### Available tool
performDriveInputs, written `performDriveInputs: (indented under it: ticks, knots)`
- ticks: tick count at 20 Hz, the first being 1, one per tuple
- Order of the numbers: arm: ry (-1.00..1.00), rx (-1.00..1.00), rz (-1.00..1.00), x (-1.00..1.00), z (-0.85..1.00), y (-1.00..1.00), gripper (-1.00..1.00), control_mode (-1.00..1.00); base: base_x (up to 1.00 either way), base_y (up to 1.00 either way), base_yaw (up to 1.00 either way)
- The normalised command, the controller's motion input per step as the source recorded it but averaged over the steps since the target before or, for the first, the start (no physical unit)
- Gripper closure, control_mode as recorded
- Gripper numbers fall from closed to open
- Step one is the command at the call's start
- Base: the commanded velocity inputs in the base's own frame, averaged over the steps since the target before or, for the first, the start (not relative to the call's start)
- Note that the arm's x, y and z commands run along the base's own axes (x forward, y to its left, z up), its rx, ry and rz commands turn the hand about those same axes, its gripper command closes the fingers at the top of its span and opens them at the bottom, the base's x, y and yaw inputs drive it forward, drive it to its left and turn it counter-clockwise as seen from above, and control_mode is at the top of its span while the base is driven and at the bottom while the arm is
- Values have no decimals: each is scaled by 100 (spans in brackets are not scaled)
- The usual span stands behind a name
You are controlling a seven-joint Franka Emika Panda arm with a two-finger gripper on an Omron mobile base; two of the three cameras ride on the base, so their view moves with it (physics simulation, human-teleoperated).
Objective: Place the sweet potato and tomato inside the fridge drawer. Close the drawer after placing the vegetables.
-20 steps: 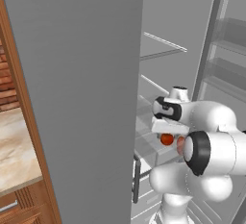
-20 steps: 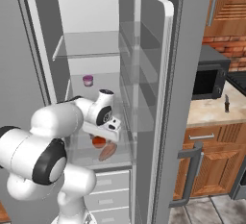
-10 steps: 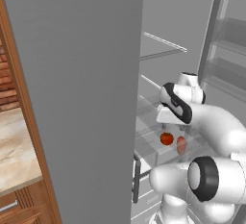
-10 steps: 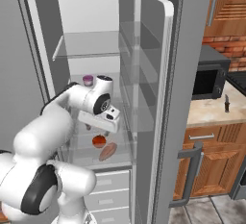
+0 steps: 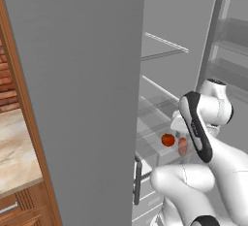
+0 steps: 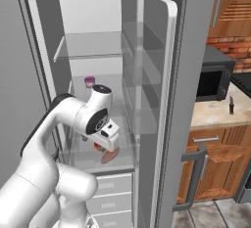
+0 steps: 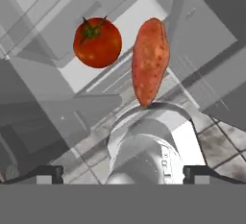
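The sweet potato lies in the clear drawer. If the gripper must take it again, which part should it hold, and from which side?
Grip the sweet potato across its thick middle, coming down from above into the open fridge drawer. It lies flat and is long with tapering ends, which would probably slip. The tomato lies apart beside it, leaving room for one finger.

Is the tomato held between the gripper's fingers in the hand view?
No, the tomato lies free beside the sweet potato, far from the open gripper.

sweet potato (image 5: 182, 145) mostly in view beside arm, claw (image 7: 123, 172) fingertips barely showing
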Motion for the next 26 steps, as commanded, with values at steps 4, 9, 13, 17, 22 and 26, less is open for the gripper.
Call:
performDriveInputs:
  ticks: [4, 9, 13, 17, 22, 26]
  knots:
    - [0, 0, -22, -24, -30, -30, -100, -100, 0, 0, 0]
    - [0, 0, -18, -3, -48, -31, -100, -100, 0, 0, 0]
    - [0, 0, -13, 0, -72, -23, -100, -100, 0, 0, 0]
    - [0, 0, -6, 3, -68, -18, -100, -100, 0, 0, 0]
    - [0, 1, 0, 28, -73, -4, -100, -100, 0, 0, 0]
    - [-4, 7, 0, 45, -71, 0, -100, -100, 0, 0, 0]
